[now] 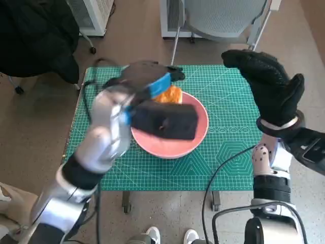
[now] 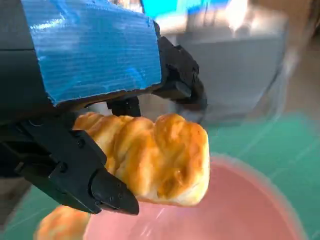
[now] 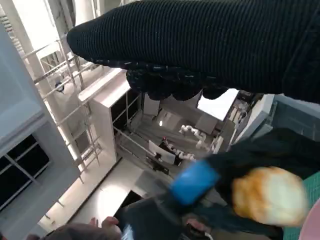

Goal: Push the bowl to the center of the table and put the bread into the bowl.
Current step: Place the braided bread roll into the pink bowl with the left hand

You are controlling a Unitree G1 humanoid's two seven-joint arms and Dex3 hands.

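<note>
A green cutting mat (image 1: 228,127) printed with a grid covers the small table, and the pink bowl (image 1: 199,133) sits near its middle. The left hand (image 1: 147,81) grips a golden bread roll (image 2: 150,157) over the bowl's far rim. A second roll (image 2: 57,225) seems to lie beside the bowl, though it is blurred. The right hand (image 1: 269,84) hovers over the table's right edge, fingers extended and empty. A grey chair (image 1: 223,18) stands on the tan floor beyond the far edge.
</note>
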